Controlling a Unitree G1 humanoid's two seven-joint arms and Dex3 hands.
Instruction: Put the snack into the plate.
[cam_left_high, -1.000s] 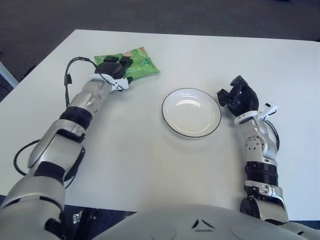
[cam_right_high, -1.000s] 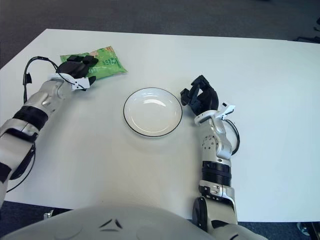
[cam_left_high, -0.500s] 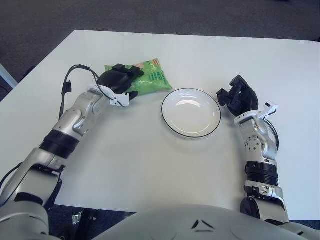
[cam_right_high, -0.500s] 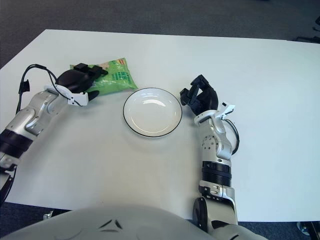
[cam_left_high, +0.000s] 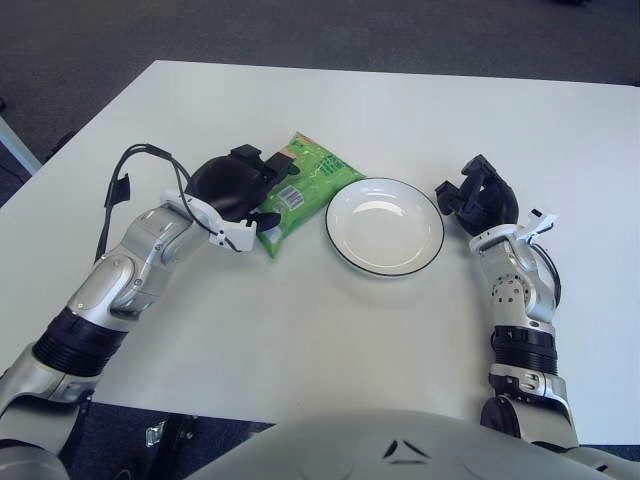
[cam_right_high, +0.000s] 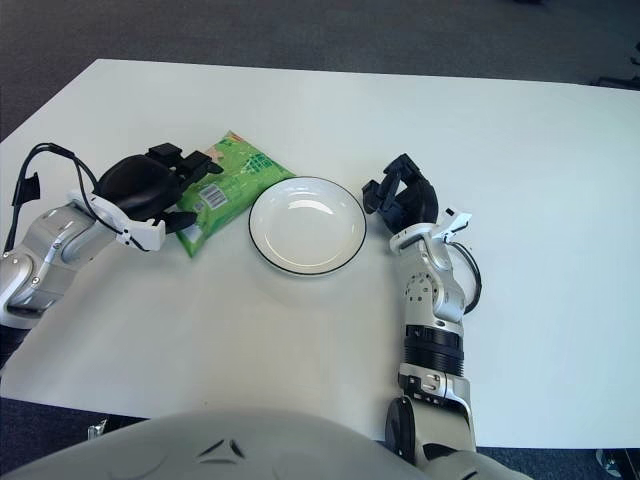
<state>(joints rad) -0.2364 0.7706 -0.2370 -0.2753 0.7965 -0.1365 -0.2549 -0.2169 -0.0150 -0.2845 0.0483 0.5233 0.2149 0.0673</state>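
While the left hand (cam_left_high: 238, 188) keeps its dark fingers spread against one end of the snack (cam_left_high: 300, 190), the carrying step looks to be still ahead: the packet is not gripped and sits just beside the plate's left rim, not yet over or inside it. Whether the packet is lifted clear of the table (cam_left_high: 300, 330) or drags along it cannot be told from these views. The snack is a flat, soft pouch of glossy green film, roughly rectangular, with a white barcode patch near the fingers and a crimped edge at its far end; such a bag is likely to sag and crinkle under a grip instead of holding its shape. The next move calls for gripping the packet and bringing it rightward over the rim, lowering it onto the shallow well and then loosening the fingers, taking care that the drooping free end does not catch the rim and nudge the dish. The plate (cam_left_high: 429, 250) is round, smooth and white with a thin dark line around its edge, and its glazed surface shows a faint sheen. On the plate's right side, the right hand (cam_left_high: 478, 197) shows idle, its black fingers curled on nothing. Beneath everything spreads a plain matte white tabletop.
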